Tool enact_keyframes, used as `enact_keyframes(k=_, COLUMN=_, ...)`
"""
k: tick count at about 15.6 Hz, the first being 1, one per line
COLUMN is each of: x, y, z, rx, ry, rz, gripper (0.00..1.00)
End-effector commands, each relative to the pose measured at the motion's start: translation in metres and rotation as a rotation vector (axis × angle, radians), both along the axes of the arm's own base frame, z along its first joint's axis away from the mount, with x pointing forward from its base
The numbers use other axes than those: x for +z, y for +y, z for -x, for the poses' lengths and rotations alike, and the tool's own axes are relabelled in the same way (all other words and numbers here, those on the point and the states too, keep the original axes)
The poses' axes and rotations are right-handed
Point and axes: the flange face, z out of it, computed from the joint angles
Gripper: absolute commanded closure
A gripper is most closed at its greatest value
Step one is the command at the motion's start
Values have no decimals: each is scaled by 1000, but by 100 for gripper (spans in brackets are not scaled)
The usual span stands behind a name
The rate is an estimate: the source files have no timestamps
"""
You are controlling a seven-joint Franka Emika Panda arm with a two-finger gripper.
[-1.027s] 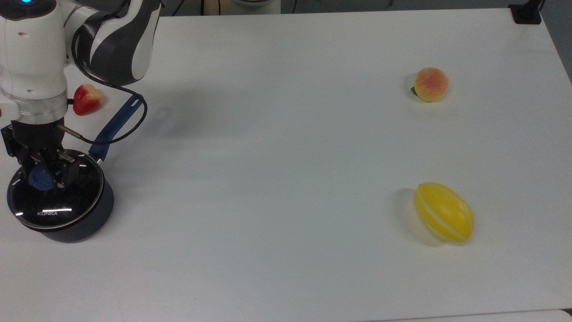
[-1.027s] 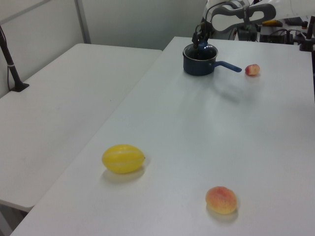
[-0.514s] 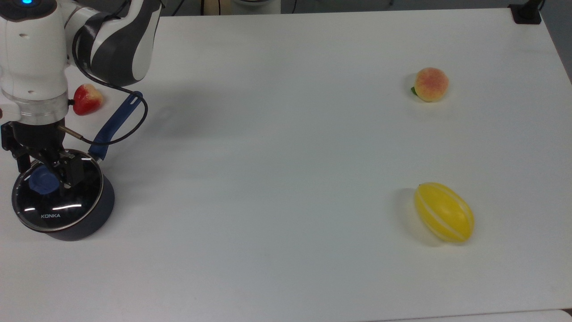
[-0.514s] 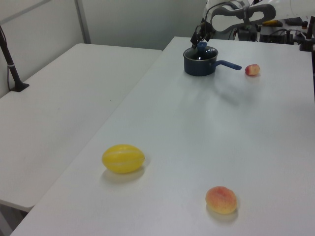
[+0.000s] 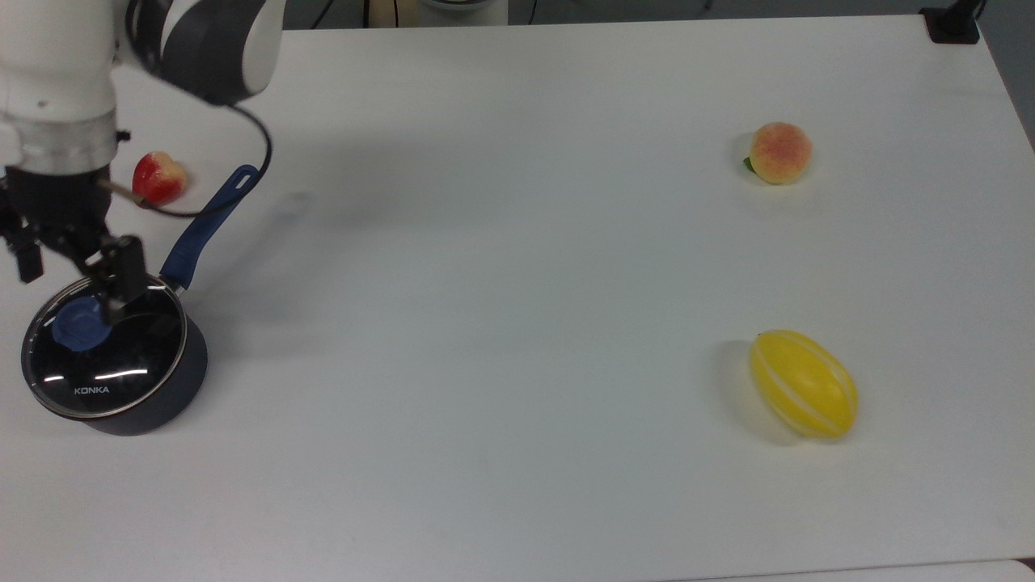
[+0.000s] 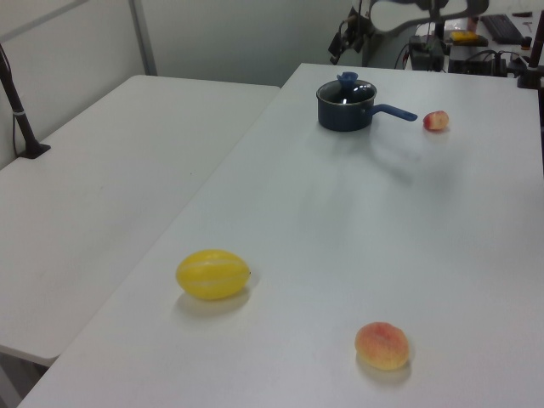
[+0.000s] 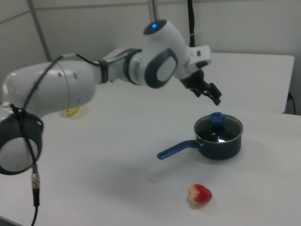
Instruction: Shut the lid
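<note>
The glass lid (image 5: 101, 347) sits flat on the black saucepan (image 5: 174, 388), at about 8 o'clock on the white tabletop (image 5: 517, 283) in the top view, its blue knob (image 7: 217, 117) upright at centre. The gripper (image 5: 73, 263) hangs above the pan's rim with its fingers (image 5: 128, 260) spread apart and empty. The pan's blue handle (image 5: 209, 226) points to 1 o'clock, toward a strawberry (image 5: 158, 179). A peach (image 5: 779, 152) and a yellow melon (image 5: 804, 384) lie well apart at the top view's right.
</note>
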Motion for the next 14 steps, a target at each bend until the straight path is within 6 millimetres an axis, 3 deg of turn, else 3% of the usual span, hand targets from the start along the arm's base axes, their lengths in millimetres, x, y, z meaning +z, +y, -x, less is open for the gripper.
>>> enact_keyframes(k=1, x=44, y=43, z=46, rx=2, ry=138, rz=-73, gripper=0)
enact_keyframes(k=4, x=86, y=73, z=80, rx=10, ry=267, rz=-132, gripper=0)
enact_keyframes(k=6, x=101, y=103, z=98, rx=31, ry=356, rz=-171, gripper=0)
enact_keyframes(k=8, x=124, y=120, z=116, rx=9, ry=367, rz=-230, gripper=0)
enact_keyframes(k=14, x=165, y=187, z=184, rx=53, ry=394, rz=-287, gripper=0)
